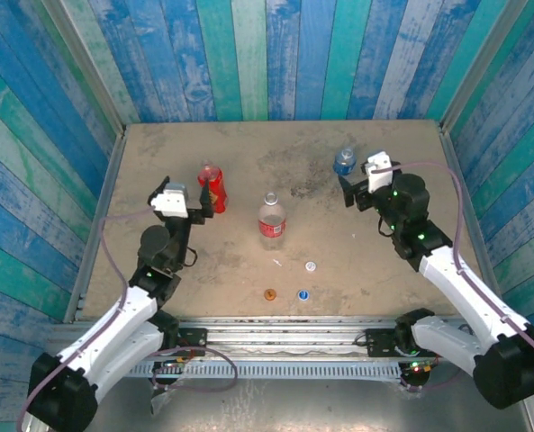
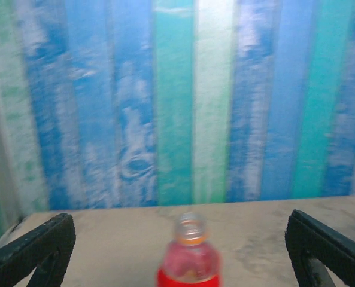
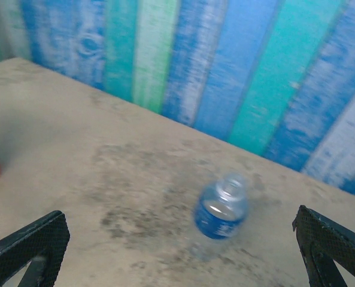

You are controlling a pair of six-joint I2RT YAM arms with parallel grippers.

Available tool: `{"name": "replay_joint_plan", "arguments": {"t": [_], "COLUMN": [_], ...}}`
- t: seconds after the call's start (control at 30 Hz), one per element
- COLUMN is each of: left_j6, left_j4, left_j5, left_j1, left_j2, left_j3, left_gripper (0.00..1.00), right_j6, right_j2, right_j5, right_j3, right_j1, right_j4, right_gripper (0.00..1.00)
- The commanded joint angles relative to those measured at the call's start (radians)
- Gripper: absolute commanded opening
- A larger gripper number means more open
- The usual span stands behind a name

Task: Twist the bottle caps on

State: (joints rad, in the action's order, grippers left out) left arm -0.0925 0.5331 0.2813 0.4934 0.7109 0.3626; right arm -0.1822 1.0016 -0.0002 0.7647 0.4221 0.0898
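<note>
No capping done yet; all three left to fit. Loose on the gritty tan table (image 1: 158, 162), toward the near edge: white cap (image 1: 311, 266), orange cap (image 1: 269, 294), blue cap (image 1: 303, 294), tiny round plastic discs. Upright behind, necks bare: glossy all-red bottle (image 1: 212, 186), clear red-labelled bottle (image 1: 271, 220), squat blue-labelled bottle (image 1: 344, 162). Left gripper (image 1: 208, 210) and right gripper (image 1: 350, 193) spread wide, holding nothing.

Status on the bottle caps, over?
Left gripper open, facing all-red plastic bottle. Right gripper open, facing short blue-label bottle. White plastic cap, orange cap, blue cap loose on table, none fitted. Nothing blocking.
</note>
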Motion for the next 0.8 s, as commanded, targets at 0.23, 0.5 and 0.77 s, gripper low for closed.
{"name": "replay_joint_plan", "arguments": {"t": [0.23,0.5,0.77], "left_j6": [-0.024,0.104,0.163], "left_j4": [-0.011,0.267,0.554], "left_j5": [-0.644,-0.66,-0.566], "left_j1": [0.11,0.138,0.143], "left_j2": [0.131,0.267,0.466], "left_j3": [0.021,-0.057,-0.102], "left_gripper": [0.94,0.94,0.94], "right_j6": [0.033,0.039,0.043], "right_j2": [0.011,0.007,0.026], "right_j5": [-0.123,-0.096,-0.106], "right_j3": [0.08,0.059,0.059], "right_j1": [0.237,0.237,0.237], "right_j4": [-0.188,-0.168,-0.165], "right_gripper": [1.0,1.0,1.0]}}
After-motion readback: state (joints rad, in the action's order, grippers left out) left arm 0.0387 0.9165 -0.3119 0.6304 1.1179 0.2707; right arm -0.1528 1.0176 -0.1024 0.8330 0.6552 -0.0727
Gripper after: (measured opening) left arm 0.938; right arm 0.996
